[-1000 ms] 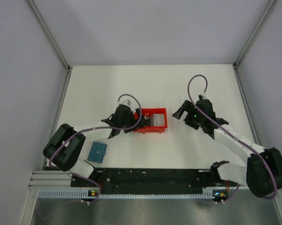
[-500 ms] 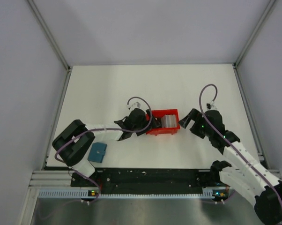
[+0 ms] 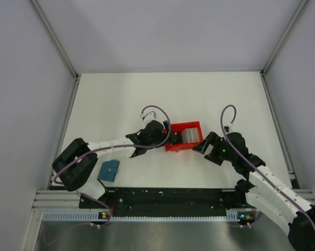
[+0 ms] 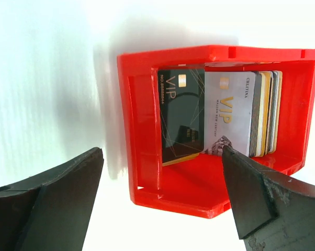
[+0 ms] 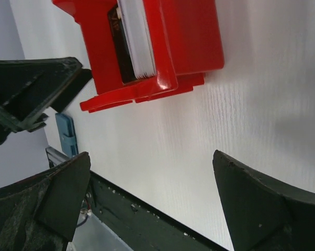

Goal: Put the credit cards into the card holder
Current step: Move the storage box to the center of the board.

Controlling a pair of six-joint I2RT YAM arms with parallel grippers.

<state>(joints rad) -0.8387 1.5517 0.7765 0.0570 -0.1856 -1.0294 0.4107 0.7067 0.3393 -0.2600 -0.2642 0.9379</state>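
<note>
The credit cards (image 4: 220, 115), black, silver and several more, stand on edge in a red open-topped tray (image 4: 142, 157); they also show in the top view (image 3: 187, 135) and the right wrist view (image 5: 136, 36). My left gripper (image 3: 164, 140) is open and empty at the tray's left end, with the tray's near corner between its fingers in the left wrist view (image 4: 162, 201). My right gripper (image 3: 201, 146) is open and empty just right of the tray (image 3: 183, 145), over bare table in its own view (image 5: 152, 204). The teal card holder (image 3: 109, 170) lies shut at the near left and shows as a sliver in the right wrist view (image 5: 67, 133).
The black base rail (image 3: 168, 196) runs along the table's near edge. Grey walls enclose the white table (image 3: 147, 99) on three sides. The left arm's fingers (image 5: 37, 91) show in the right wrist view beside the tray (image 5: 191, 36).
The red tray has shifted to the right, with my left gripper following at its left end. My right gripper has come nearer and down beside the tray's right end.
</note>
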